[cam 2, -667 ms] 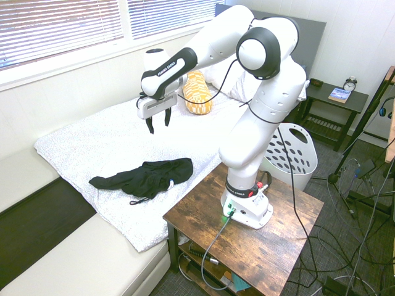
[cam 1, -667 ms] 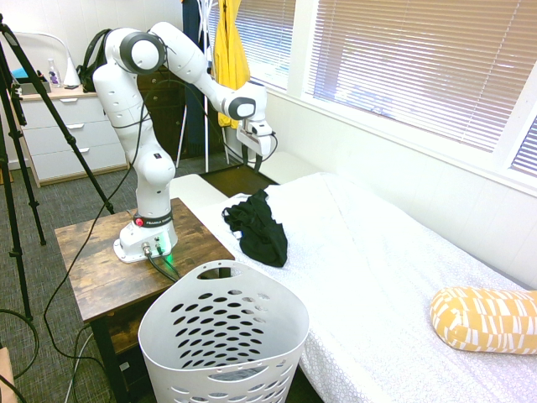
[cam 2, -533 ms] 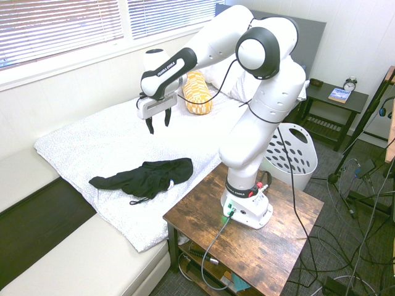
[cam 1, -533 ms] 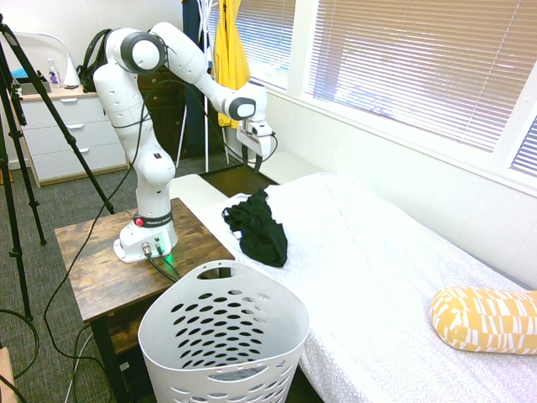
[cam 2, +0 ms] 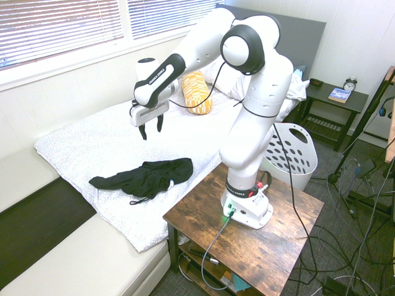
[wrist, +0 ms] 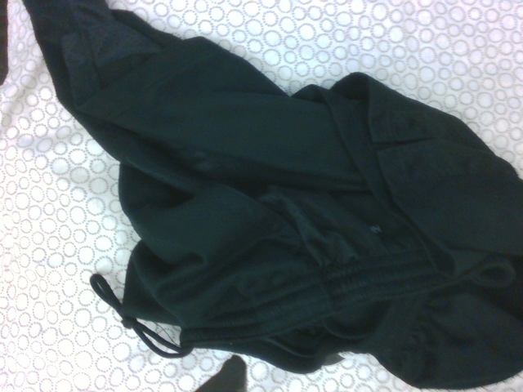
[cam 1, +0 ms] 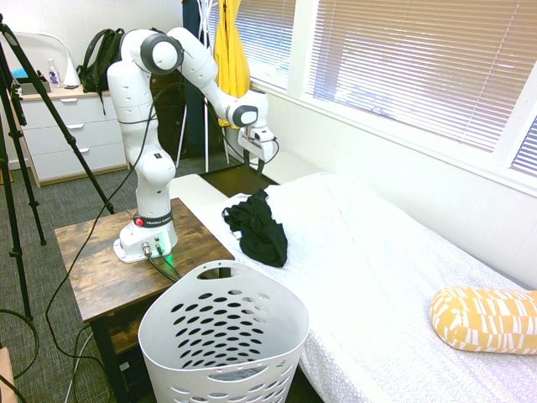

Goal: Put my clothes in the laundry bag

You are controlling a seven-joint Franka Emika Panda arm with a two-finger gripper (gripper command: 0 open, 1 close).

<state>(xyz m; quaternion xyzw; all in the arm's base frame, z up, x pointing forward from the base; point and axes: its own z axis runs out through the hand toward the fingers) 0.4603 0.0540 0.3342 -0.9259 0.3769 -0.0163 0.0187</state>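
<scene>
One empty white laundry bag (cam 1: 223, 332) beside the bed (cam 1: 377, 277), clothes (cam 1: 258, 228) outside it, tool (cam 2: 150, 128) open, empty.

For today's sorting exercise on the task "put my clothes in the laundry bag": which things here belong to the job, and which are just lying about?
Belongs to the job:
black garment on the bed
white laundry basket
open pincer above the bed

Just lying about:
yellow patterned pillow
hanging yellow garment
backpack
alarm clock

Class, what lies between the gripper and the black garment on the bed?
Nothing: in the second exterior view the open gripper hangs above the black garment, with only air and bare white bedspread between.
</scene>
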